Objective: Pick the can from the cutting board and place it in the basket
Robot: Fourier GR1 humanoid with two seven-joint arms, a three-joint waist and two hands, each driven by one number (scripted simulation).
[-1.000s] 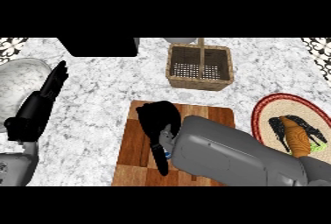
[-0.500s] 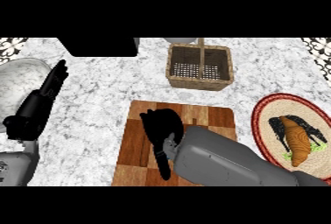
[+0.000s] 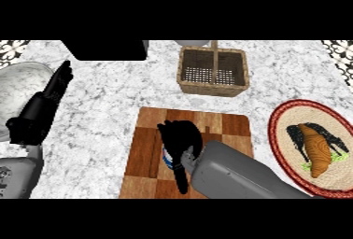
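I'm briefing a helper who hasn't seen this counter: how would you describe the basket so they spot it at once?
Start at the wooden cutting board in the centre. Beyond its far edge stands the basket: square, woven, brown. Unlike the flat round plate at the right, it has tall walls.

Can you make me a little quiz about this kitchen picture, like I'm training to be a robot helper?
1. True or false: the basket stands past the far end of the cutting board, away from the robot.
2. Which hand is curled over the can? A) left B) right C) both
3. Fill in: the food lies on a round ___.

Key: 1 true. 2 B, the right hand. 3 plate.
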